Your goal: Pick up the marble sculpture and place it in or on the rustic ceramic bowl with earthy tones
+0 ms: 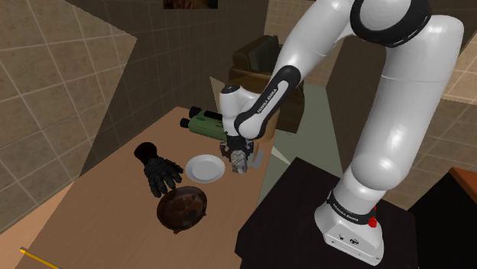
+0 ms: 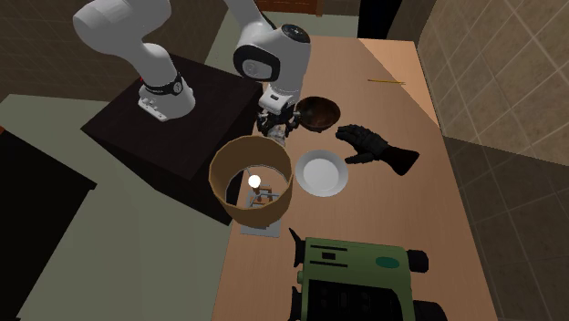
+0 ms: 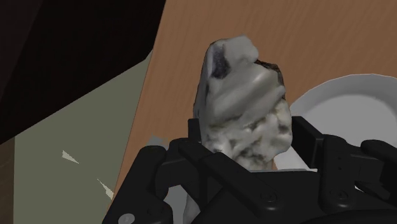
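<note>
The claw (image 3: 248, 137), clamped on the grey-white sculpture (image 3: 242, 95), hangs between the table (image 1: 99, 199) edge and the white plate (image 1: 205, 168).

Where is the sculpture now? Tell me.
The sculpture is clasped in the gripper, just right of the plate in the shoulder view, at the table edge.

Sculpture (image 3: 245, 108) mottled grey-white with dark charcoal patches. Bowl (image 1: 183, 208) dark brown, rusty reddish blotches. Plate (image 1: 205, 168) plain white. Glove (image 1: 158, 170) black. Table (image 1: 99, 206) orange-brown. Pencil (image 1: 38, 258) yellow. Boxy device (image 2: 351, 274) olive green, black ends. Round basket (image 2: 222, 187) tan. Arm (image 1: 397, 115) white, dark joints. Walls (image 1: 46, 69) beige, tile grid.
</note>
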